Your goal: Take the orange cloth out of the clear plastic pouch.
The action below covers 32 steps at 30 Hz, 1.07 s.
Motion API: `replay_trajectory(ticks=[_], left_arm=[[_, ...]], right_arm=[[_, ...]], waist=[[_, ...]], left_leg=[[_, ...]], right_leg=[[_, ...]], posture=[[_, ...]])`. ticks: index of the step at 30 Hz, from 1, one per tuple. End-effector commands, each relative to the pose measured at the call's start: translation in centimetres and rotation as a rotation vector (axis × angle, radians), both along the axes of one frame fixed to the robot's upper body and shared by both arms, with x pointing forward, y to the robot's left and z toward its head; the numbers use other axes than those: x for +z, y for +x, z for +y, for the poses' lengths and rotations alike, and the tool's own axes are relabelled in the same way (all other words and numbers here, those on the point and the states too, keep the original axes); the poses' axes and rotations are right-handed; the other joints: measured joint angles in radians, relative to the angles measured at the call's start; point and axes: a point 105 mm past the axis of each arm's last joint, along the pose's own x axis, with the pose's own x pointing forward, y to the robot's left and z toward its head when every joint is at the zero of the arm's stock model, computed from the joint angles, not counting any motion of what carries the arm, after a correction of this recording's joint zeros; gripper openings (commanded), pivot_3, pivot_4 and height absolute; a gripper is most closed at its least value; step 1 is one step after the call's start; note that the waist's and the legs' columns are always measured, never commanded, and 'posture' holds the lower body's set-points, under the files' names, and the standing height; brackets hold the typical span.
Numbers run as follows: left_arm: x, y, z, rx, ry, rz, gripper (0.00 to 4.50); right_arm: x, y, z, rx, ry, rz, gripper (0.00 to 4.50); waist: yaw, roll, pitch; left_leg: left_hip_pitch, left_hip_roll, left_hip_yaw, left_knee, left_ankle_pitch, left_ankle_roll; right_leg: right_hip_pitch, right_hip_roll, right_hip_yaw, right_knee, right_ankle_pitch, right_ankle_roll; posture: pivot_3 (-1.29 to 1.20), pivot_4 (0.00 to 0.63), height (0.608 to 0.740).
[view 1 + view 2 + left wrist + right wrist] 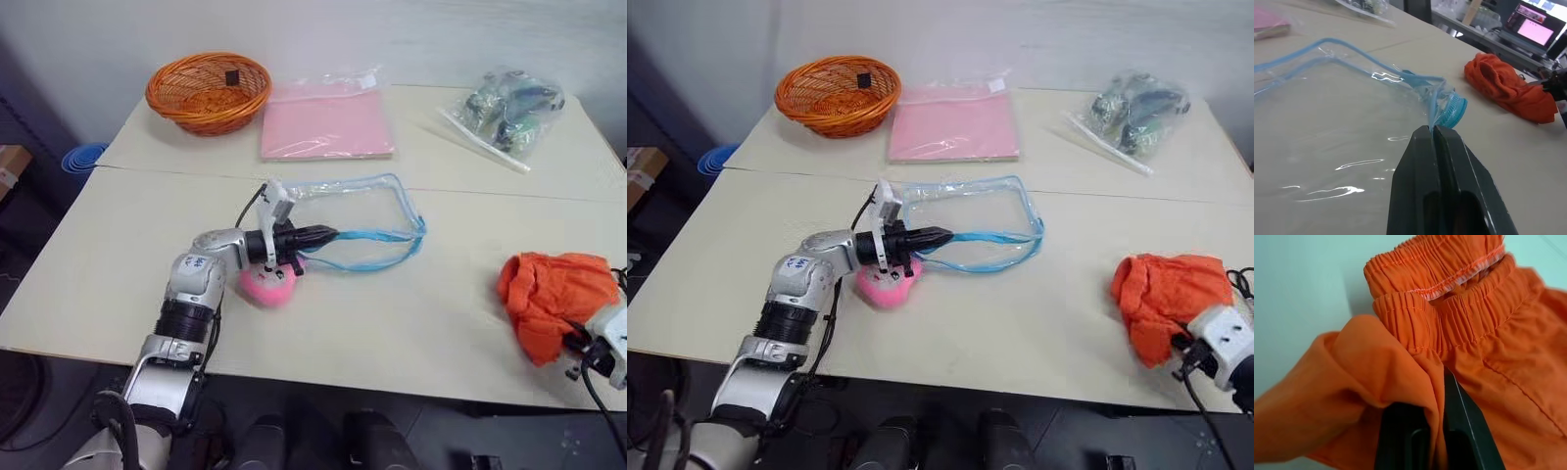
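Observation:
The clear plastic pouch [345, 209] with light blue trim lies flat and empty in the middle of the table. My left gripper [1432, 128] is shut on its blue-trimmed edge, pointing level toward the right. The orange cloth [549, 294] is bunched up outside the pouch, on the table near the right front edge. A fold of it is pinched in my shut right gripper [1439, 390], whose fingertips are buried in the fabric. The cloth's elastic hem [1449, 274] lies just past the fingers.
A pink round plush toy [268, 287] sits under my left wrist. At the back stand an orange wicker basket [208, 90], a pink sheet in plastic [326, 123] and a clear bag of dark green-blue items [509, 110]. A seam [176, 173] crosses the table.

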Motion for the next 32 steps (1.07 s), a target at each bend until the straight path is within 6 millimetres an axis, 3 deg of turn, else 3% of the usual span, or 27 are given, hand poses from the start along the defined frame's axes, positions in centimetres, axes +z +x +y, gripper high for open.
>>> replay_trajectory(ticks=[1, 4, 9, 11, 13, 17, 19, 22, 26, 32], left_arm=[[0.5, -0.7, 0.6, -0.036, 0.067, -0.132, 0.00], [0.2, -1.2, 1.2, -0.071, 0.089, -0.184, 0.00], [0.4, -2.8, 3.3, -0.161, 0.102, -0.231, 1.29], [1.0, -3.6, 5.5, -0.169, 0.091, -0.241, 1.94], [1.4, -4.0, 7.8, -0.139, 0.102, -0.267, 2.56], [0.8, -5.1, 11.0, -0.135, 0.198, -0.287, 3.78], [0.0, -5.5, 13.5, -0.067, 0.301, -0.358, 4.35], [-2.0, -7.0, 16.0, -0.014, 0.386, -0.357, 4.44], [-4.6, -9.0, 18.1, 0.065, 0.499, -0.312, 4.44], [-4.6, -9.8, 17.5, 0.160, 0.420, -0.330, 4.44]], right_arm=[[0.8, -1.4, -1.0, -0.027, 0.033, -0.020, 0.51], [2.1, -2.2, -1.5, -0.017, 0.025, -0.042, 1.35], [5.6, -3.9, -0.7, 0.046, 0.076, -0.073, 3.05], [8.3, -4.3, 1.1, 0.135, 0.168, -0.143, 3.79], [9.2, -4.6, 2.8, 0.222, 0.171, -0.101, 4.47], [10.7, -3.9, 6.2, 0.370, 0.263, -0.089, 4.50], [9.5, -3.2, 9.3, 0.498, 0.255, -0.065, 4.50], [7.5, -2.4, 11.9, 0.590, 0.267, -0.054, 4.50], [4.9, -0.9, 13.1, 0.593, 0.262, -0.075, 4.50], [2.6, -0.6, 13.5, 0.564, 0.264, -0.100, 4.50]], waist=[[-0.001, 0.000, 0.000], [-0.001, 0.000, 0.000], [-0.002, 0.001, 0.000], [-0.007, 0.000, 0.000], [-0.016, 0.001, 0.000], [-0.021, 0.000, 0.000], [-0.027, 0.000, 0.000], [-0.026, 0.000, 0.000], [-0.015, 0.001, 0.000], [0.005, 0.000, 0.000]], left_leg=[[0.000, 0.000, 0.000, 0.000, 0.000, 0.000], [0.001, 0.000, 0.000, 0.000, 0.000, 0.000], [0.001, 0.000, 0.000, -0.001, 0.000, 0.000], [0.001, 0.000, 0.000, -0.002, 0.000, 0.000], [0.002, 0.001, 0.000, -0.002, 0.000, 0.000], [0.002, 0.002, -0.002, -0.003, 0.000, 0.000], [0.002, 0.002, -0.002, -0.002, 0.000, 0.000], [0.002, 0.002, -0.002, -0.004, 0.000, 0.000], [0.001, 0.001, -0.002, -0.009, 0.000, 0.001], [0.001, 0.001, -0.003, -0.009, -0.001, 0.001]], right_leg=[[0.000, 0.000, 0.000, 0.000, 0.000, 0.000], [0.001, 0.000, 0.000, -0.001, 0.000, 0.000], [0.001, 0.000, 0.000, -0.001, 0.000, 0.000], [0.001, 0.000, 0.000, -0.001, 0.000, 0.000], [0.002, 0.000, 0.000, -0.001, 0.000, 0.000], [0.003, 0.000, 0.000, -0.002, 0.000, -0.001], [0.003, -0.001, 0.000, -0.003, 0.000, -0.001], [0.002, -0.001, 0.000, -0.003, 0.000, -0.001], [0.000, -0.002, 0.000, -0.006, 0.000, -0.001], [0.001, -0.004, -0.001, -0.007, 0.000, -0.001]], posture=[[0.00, 0.150, 0.740], [0.00, 0.150, 0.740], [0.00, 0.150, 0.740], [0.00, 0.150, 0.740], [0.00, 0.150, 0.740], [0.00, 0.150, 0.740], [0.00, 0.150, 0.740], [0.00, 0.150, 0.740], [0.00, 0.150, 0.740], [0.00, 0.150, 0.740]])
